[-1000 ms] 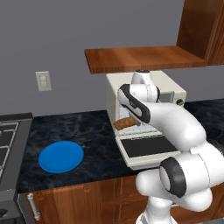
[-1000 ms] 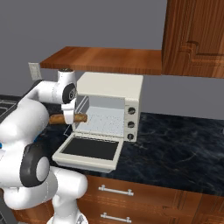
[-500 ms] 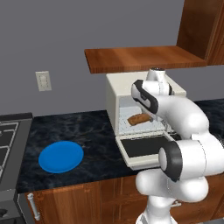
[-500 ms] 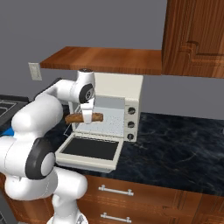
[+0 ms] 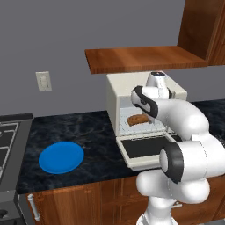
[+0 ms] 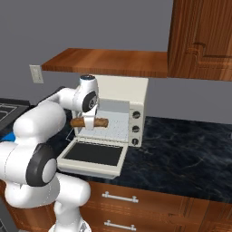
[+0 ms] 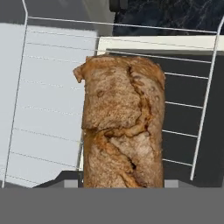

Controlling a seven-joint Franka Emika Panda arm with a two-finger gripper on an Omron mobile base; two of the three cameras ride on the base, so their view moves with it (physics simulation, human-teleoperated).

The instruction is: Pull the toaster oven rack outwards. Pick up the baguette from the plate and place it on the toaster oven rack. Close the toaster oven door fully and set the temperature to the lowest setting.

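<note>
One baguette [image 6: 89, 122] hangs over the pulled-out toaster oven rack [image 7: 188, 109]; blue plate [image 5: 61, 157] sits well apart.

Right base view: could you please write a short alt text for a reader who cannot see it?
A white robot arm holds a brown baguette in its jaws, in front of the open cavity of a cream toaster oven. The toaster oven door lies folded down on the dark counter, under a wooden shelf.

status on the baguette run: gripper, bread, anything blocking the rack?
Gripper shut on baguette, at the oven mouth. Baguette above the pulled-out toaster oven rack, not released. Toaster oven door down flat. Nothing blocking.
</note>
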